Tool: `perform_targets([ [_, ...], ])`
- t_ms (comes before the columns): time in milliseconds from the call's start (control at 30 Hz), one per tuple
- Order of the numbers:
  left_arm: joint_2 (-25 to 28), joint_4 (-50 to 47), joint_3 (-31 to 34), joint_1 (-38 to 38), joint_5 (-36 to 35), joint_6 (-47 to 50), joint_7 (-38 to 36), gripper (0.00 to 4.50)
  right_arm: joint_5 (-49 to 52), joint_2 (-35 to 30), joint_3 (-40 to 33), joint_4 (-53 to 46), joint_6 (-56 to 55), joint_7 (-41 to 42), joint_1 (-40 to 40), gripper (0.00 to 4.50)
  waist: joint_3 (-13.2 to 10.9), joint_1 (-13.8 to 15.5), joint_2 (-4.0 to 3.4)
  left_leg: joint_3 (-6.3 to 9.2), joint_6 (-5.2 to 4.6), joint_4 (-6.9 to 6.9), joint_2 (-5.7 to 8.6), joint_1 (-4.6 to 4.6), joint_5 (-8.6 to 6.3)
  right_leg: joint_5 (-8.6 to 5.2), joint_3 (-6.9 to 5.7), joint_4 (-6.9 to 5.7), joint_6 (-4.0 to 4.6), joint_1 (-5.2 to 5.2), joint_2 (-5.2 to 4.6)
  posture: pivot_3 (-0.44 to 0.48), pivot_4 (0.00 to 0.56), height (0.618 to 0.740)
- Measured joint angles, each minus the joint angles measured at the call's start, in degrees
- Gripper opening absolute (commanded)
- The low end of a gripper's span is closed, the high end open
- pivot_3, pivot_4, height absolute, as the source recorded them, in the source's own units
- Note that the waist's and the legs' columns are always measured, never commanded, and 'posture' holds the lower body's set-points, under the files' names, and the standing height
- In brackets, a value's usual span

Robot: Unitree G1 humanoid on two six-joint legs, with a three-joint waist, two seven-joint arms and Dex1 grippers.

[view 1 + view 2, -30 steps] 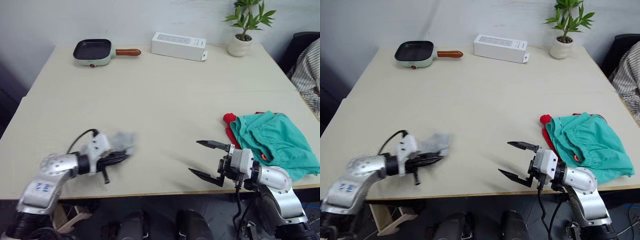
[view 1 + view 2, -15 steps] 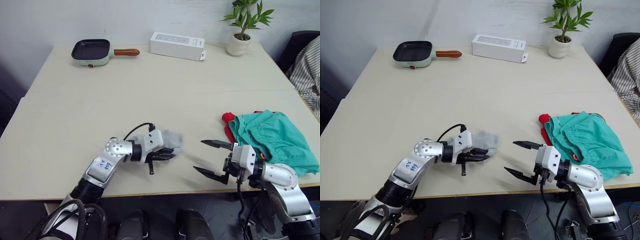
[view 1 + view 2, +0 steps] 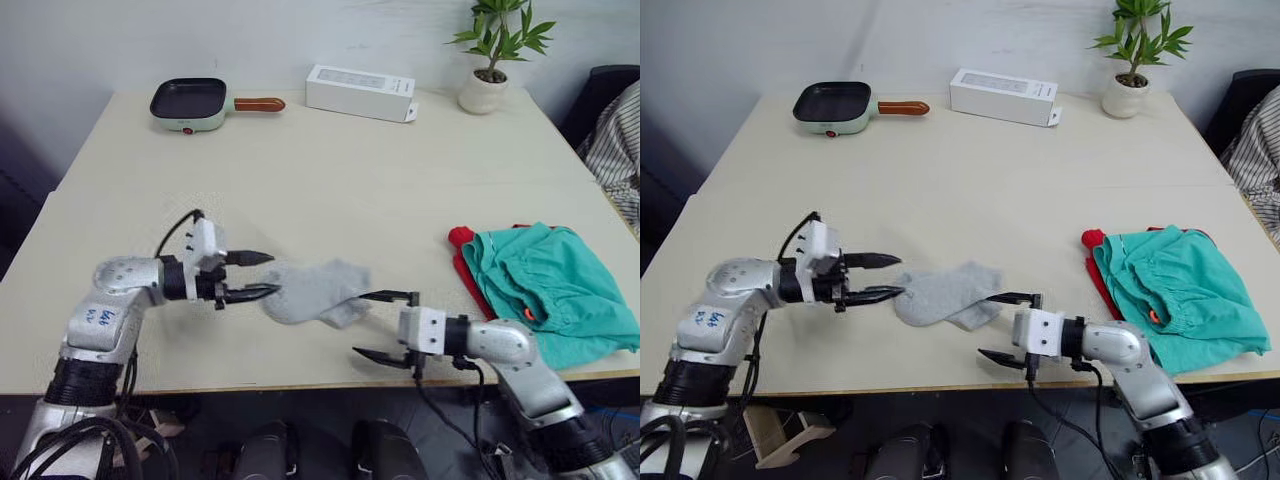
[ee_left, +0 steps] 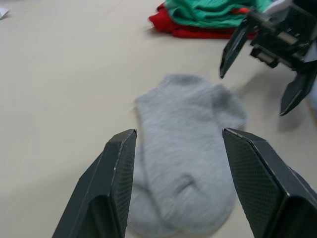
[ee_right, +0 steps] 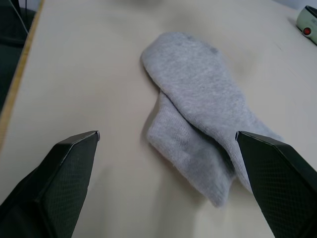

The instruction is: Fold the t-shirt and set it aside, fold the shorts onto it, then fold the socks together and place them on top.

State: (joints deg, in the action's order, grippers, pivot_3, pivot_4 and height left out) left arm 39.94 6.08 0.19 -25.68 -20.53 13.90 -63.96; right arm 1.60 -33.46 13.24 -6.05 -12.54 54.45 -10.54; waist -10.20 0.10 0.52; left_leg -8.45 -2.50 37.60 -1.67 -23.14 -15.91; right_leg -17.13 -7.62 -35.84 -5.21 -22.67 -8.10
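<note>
Over the near part of the table [image 3: 330, 180], toward the left, the left gripper [image 3: 262, 275] hung raised with its fingers partly open and nothing between them, their tips just at the heel end of the socks [image 3: 315, 291]. The socks, pale grey, rested flat with one lying over the other, between the two arms. Just to their right the right gripper [image 3: 384, 326] pointed in, its fingers wide apart and empty, the far finger close beside the socks' edge. Such thin, limp, light knit would likely sag and slide apart if pinched at one layer, so I judged a grip across both layers near the doubled cuff end safest. Farther right, at the table's right side, the teal shorts [image 3: 555, 285] sat folded on the red t-shirt [image 3: 464, 255], whose edge peeked out on the left. Of containers, an empty skillet [image 3: 186, 101] sat at the far left; a white box [image 3: 360, 92] and a potted plant [image 3: 487, 60] stood along the far edge.
</note>
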Motion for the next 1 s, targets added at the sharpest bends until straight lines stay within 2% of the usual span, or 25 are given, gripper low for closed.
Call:
perform_targets([
  [100, -0.09, 8.14, -2.17, -2.19, 4.59, -4.72, -0.46, 2.89, -1.98, 0.08, 0.22, 2.59, -1.95, -0.97, -1.05, 4.5, -0.02, -0.2, 0.03, -0.07, -0.02, 0.05, -0.03, -0.04, -0.02, 0.01, -0.02, 0.01, -0.02, -0.02, 0.3, 0.0, 0.15, 0.74],
  [200, -1.76, 13.02, -3.3, -4.15, 6.39, -6.86, -0.63, 2.93, -3.0, 0.66, 0.49, 4.5, -3.54, -2.0, -2.57, 3.92, -0.04, -0.3, 0.06, -0.07, -0.01, 0.11, -0.11, -0.05, -0.02, 0.01, -0.01, -0.02, -0.02, -0.02, 0.38, 0.0, 0.15, 0.74],
  [400, -3.96, 18.1, -5.37, -5.9, 8.98, -8.78, -0.75, 2.93, -5.06, 1.06, 0.9, 8.94, -4.98, -3.59, -5.35, 1.83, -0.04, -0.37, 0.06, -0.07, 0.01, 0.16, -0.17, -0.04, -0.02, 0.01, 0.04, -0.09, -0.02, -0.04, 0.41, 0.0, 0.15, 0.74],
  [500, -4.32, 18.16, -5.88, -5.85, 9.21, -8.31, -1.28, 2.33, -5.16, 1.26, 2.09, 10.12, -6.11, -3.56, -5.86, 0.79, -0.04, -0.44, 0.06, -0.07, 0.02, 0.16, -0.17, -0.04, -0.02, 0.01, 0.05, -0.11, -0.02, -0.04, 0.42, 0.0, 0.15, 0.74],
  [567, -4.32, 17.6, -5.98, -5.5, 9.4, -7.78, -1.47, 1.73, -5.17, 1.55, 2.22, 10.66, -6.4, -3.59, -6.02, 0.11, -0.04, -0.43, 0.06, -0.07, 0.01, 0.17, -0.17, -0.04, -0.02, 0.01, 0.05, -0.12, -0.02, -0.04, 0.42, 0.0, 0.15, 0.74],
  [600, -4.32, 17.07, -5.94, -5.17, 9.38, -7.4, -1.52, 1.4, -5.17, 1.56, 2.24, 10.87, -6.66, -3.62, -6.11, 0.0, -0.04, -0.43, 0.06, -0.07, 0.01, 0.18, -0.17, -0.04, -0.01, 0.01, 0.05, -0.12, -0.02, -0.04, 0.42, 0.0, 0.15, 0.74],
  [733, -4.31, 14.42, -5.28, -3.25, 8.57, -5.34, -1.59, 0.17, -5.17, 1.59, 2.24, 12.31, -7.76, -3.77, -7.12, 0.0, -0.04, -0.47, 0.06, -0.07, 0.01, 0.19, -0.17, -0.03, -0.01, 0.01, 0.09, -0.13, -0.02, -0.03, 0.4, 0.0, 0.15, 0.74],
  [767, -4.14, 13.15, -5.0, -2.32, 8.26, -4.72, -1.51, 0.02, -5.16, 1.58, 2.23, 13.37, -8.23, -3.76, -7.66, 0.0, -0.04, -0.51, 0.06, -0.07, 0.01, 0.19, -0.17, -0.02, -0.01, 0.01, 0.11, -0.15, -0.02, -0.03, 0.4, 0.0, 0.15, 0.74],
  [1000, -1.63, 2.94, -3.89, 3.12, 6.69, 1.85, -0.45, 0.02, -4.65, 0.46, 2.04, 21.13, -12.02, -1.76, -13.2, 0.0, -0.04, -1.22, 0.06, -0.05, 0.02, 0.19, -0.19, -0.03, -0.01, 0.01, 0.14, -0.14, -0.01, -0.03, 0.37, 0.0, 0.15, 0.74],
])
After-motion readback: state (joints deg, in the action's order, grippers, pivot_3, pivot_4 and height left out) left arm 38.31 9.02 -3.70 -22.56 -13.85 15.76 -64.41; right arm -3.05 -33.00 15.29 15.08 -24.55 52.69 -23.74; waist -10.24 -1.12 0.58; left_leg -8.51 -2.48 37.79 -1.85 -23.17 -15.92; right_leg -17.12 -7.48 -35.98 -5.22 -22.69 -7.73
